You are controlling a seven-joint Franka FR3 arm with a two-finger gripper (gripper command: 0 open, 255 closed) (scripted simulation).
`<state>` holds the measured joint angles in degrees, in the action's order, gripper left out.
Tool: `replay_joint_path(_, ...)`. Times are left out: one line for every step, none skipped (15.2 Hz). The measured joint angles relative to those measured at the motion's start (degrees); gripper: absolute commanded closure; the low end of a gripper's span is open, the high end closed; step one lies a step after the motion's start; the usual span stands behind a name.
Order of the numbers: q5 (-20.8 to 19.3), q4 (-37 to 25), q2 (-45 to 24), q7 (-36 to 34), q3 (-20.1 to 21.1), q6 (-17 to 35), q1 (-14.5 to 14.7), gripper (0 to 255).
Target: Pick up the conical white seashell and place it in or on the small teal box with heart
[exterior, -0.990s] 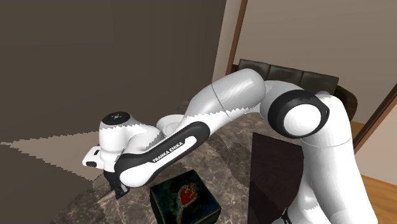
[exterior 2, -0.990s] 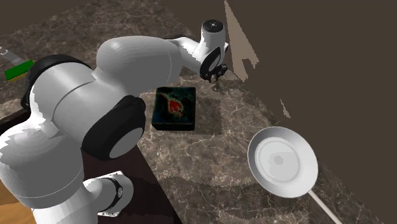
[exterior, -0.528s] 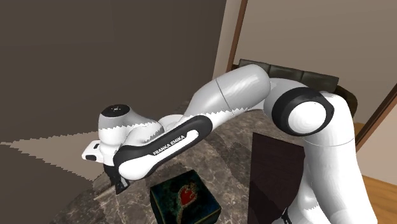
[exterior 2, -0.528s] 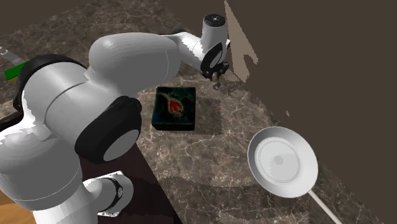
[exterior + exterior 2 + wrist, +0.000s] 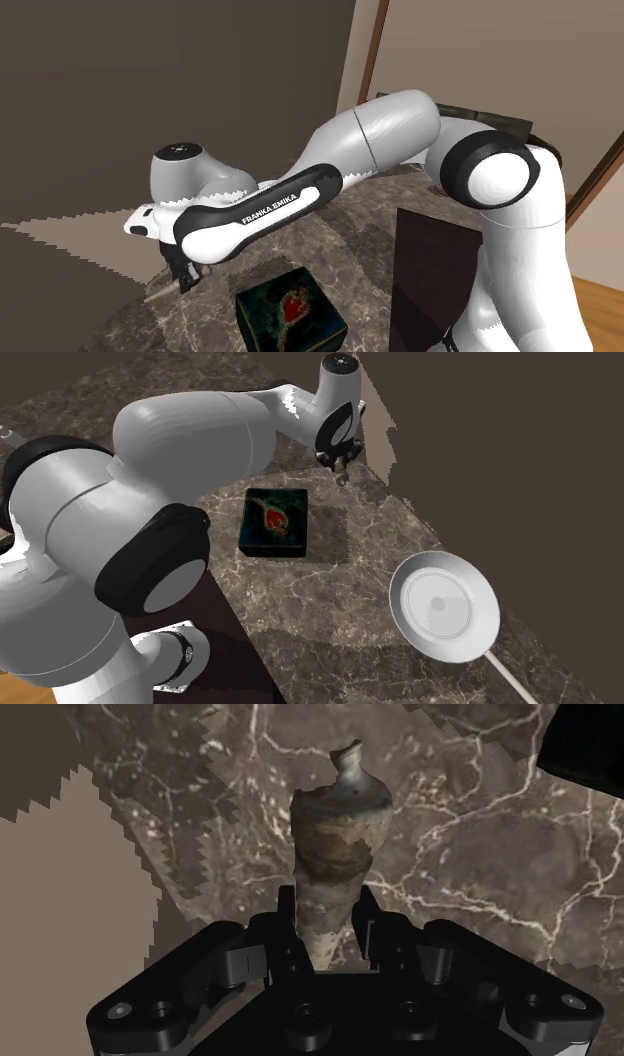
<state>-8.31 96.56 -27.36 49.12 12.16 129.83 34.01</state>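
The white arm is carrying the words "FRANKA EMIKA" (image 5: 270, 211) in black capitals along the white panel of its forearm, and that is the one piece of writing I am able to read here. The small box (image 5: 273, 522) is sitting flat on the dark veined marble top (image 5: 340, 592). It is looking a very dark teal, its upper face is showing a red heart with some paler marks around it, and I cannot tell whether anything is inside. The gripper (image 5: 325, 919) is pinching the seashell (image 5: 340, 844) by its narrow end. The two black fingers are pressing on either side of it, and the wider, knobbed end is pointing away over the marble. The shell is looking mottled brown and grey rather than white. In the second exterior view the gripper (image 5: 342, 474) is hanging near the box, just off its upper right corner. A white pan (image 5: 444, 605) is lying well apart from the box, toward that view's lower right.
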Motion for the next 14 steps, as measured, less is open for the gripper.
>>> replay_joint_path(0.1, -0.2, 0.4, 0.1, 0.1, -0.6, 0.0, 255)
replay_joint_path(0.2, -0.8, 0.6, 0.1, 0.1, -1.3, 0.0, 255)
replay_joint_path(0.3, -1.1, 0.9, 0.2, 0.2, -2.0, -0.1, 255)
replay_joint_path(0.5, -1.1, 1.4, 0.3, 0.2, -2.5, -0.1, 255)
replay_joint_path(0.5, -1.6, 1.6, 0.4, 0.3, -3.2, -0.1, 255)
replay_joint_path(0.7, -1.6, 2.2, 0.4, 0.4, -3.8, -0.2, 255)
replay_joint_path(0.8, -1.8, 2.5, 0.5, 0.4, -4.3, -0.2, 255)
replay_joint_path(0.9, -2.1, 2.9, 0.7, 0.5, -4.9, -0.3, 255)
replay_joint_path(1.0, -2.7, 2.9, 0.8, 0.5, -5.6, -0.3, 255)
replay_joint_path(1.1, -3.2, 3.3, 0.8, 0.5, -6.4, -0.3, 255)
replay_joint_path(1.2, -3.6, 3.5, 0.8, 0.6, -7.0, -0.3, 255)
replay_joint_path(1.2, -4.4, 3.5, 0.9, 0.6, -7.8, -0.2, 255)
replay_joint_path(1.3, -4.5, 3.9, 0.9, 0.7, -8.3, -0.3, 255)
replay_joint_path(1.4, -5.1, 4.1, 1.0, 0.7, -9.1, -0.3, 255)
